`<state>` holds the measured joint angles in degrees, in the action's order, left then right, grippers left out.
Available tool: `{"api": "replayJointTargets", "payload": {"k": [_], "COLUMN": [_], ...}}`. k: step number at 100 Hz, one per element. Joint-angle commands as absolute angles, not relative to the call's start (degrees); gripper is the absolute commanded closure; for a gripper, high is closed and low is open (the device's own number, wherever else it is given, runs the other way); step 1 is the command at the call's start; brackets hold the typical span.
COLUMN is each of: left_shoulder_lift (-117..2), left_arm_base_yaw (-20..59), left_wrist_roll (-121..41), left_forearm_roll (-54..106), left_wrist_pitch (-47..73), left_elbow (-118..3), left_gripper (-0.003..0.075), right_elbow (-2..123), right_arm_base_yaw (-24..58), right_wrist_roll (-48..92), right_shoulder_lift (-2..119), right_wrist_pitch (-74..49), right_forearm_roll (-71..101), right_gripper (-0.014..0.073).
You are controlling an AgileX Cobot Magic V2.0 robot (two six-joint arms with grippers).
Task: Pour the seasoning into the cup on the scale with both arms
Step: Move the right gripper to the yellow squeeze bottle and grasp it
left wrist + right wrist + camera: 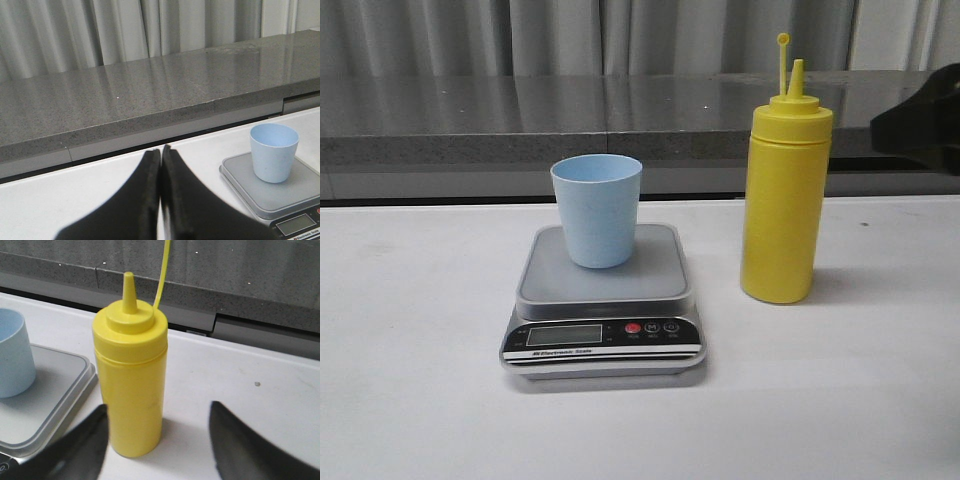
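The pale blue cup (597,210) stands upright on the platform of the silver-grey scale (603,300), mid-table. The yellow seasoning bottle (783,200) stands upright on the table right of the scale, its stopper stick pointing up. My right gripper (157,406) is open and empty. The bottle (130,380) stands just beyond its fingers, nearer the finger on the scale's side. The cup (15,360) and scale (50,400) show beside it. My left gripper (161,151) is shut and empty, left of the scale (280,192) and cup (273,152). A black arm part (920,115) shows at the far right.
The white table (420,400) carries the scale and bottle. A grey stone ledge (620,110) runs along the table's back edge, with pale curtains behind it. A small dark speck (257,384) lies on the table beyond the bottle.
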<state>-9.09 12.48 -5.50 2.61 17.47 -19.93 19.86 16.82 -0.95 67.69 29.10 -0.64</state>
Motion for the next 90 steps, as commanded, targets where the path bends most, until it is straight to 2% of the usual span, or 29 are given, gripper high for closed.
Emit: {"api": "replayJointTargets", "payload": {"k": [1,53,90], "left_shoulder_lift": [-9.7,-9.7,-9.7], "left_arm_base_yaw": [12.3,12.3,12.3], "left_wrist_roll": [-5.3,-5.3,-5.3], "left_forearm_roll": [2.6,2.6,2.6], "left_wrist_pitch": [13.0,13.0,13.0], "left_elbow": [-21.5,-21.5,-21.5], "left_gripper": [0.0738,0.0738,0.0738], "right_elbow": [19.5,18.5,22.8], "right_arm_base_yaw": [16.9,16.9,16.9], "right_wrist_roll": [-1.0,-1.0,-2.0], "right_shoulder_lift": [69.2,88.0,95.0], "right_wrist_pitch": [39.4,62.8,65.1], "right_forearm_roll": [-1.5,-4.6,-7.0], "right_gripper": [-0.0066,-0.005,-0.005]}}
